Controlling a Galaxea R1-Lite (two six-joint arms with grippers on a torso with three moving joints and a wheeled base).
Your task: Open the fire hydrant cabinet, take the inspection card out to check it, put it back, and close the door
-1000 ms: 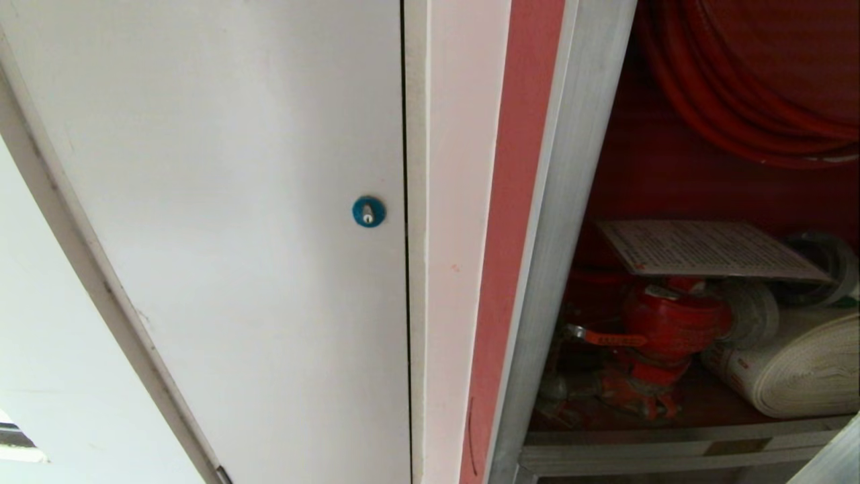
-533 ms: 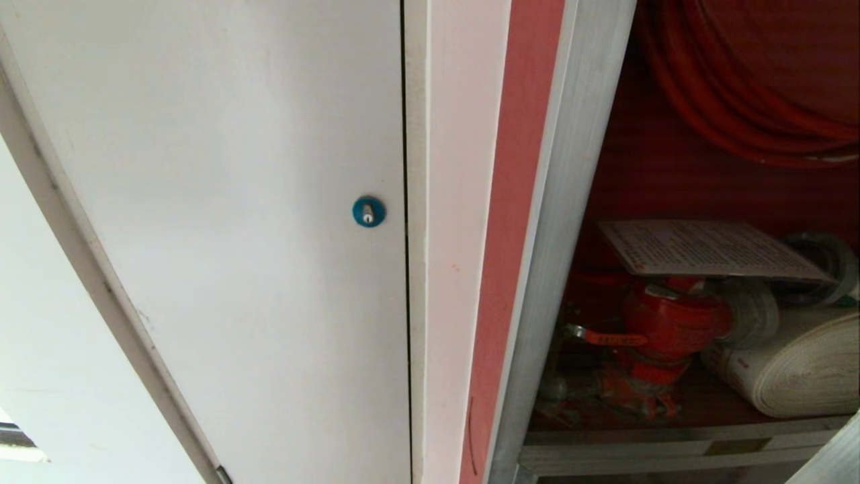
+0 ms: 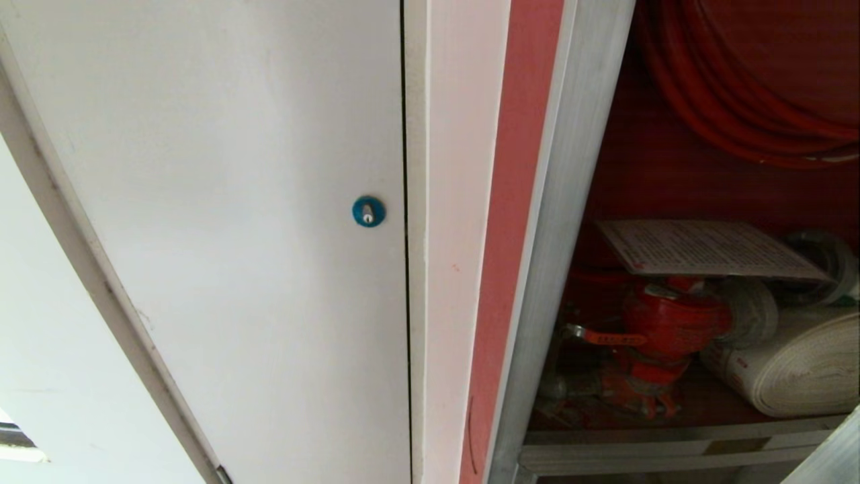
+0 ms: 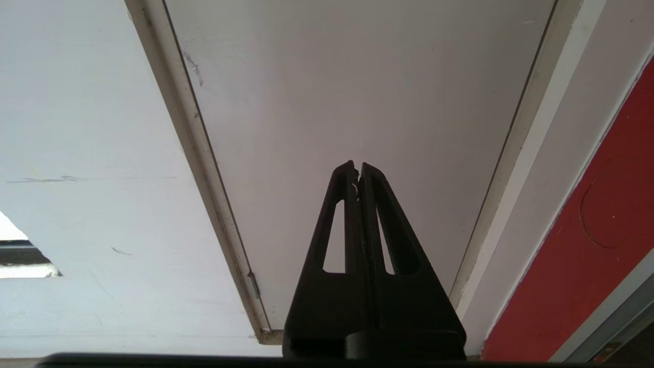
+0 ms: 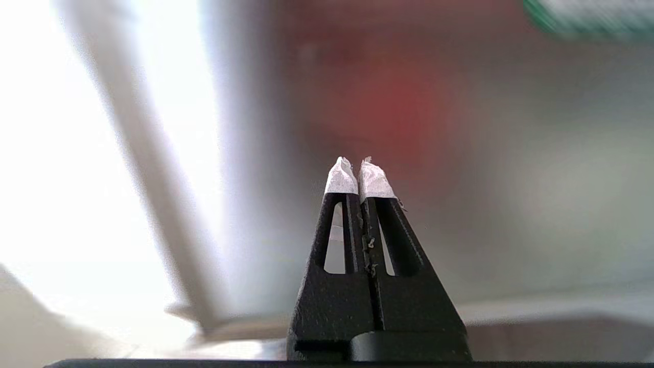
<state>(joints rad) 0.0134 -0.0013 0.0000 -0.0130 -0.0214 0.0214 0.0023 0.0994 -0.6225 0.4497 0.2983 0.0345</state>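
The fire hydrant cabinet (image 3: pixel 571 202) is seen open with the inspection card (image 3: pixel 705 249) laid flat over the red valve (image 3: pixel 665 323), probably for easy grabbing, while the right gripper (image 5: pixel 357 171) and left gripper (image 4: pixel 356 166) are pinched closed on nothing.

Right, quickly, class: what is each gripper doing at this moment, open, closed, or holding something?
Left gripper: closed, holding nothing, in front of the white door.
Right gripper: closed, holding nothing.

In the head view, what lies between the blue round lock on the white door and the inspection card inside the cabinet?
Between the blue lock and the inspection card in the head view: the door's dark edge gap, a white strip, a red strip, then the cabinet's silver frame.
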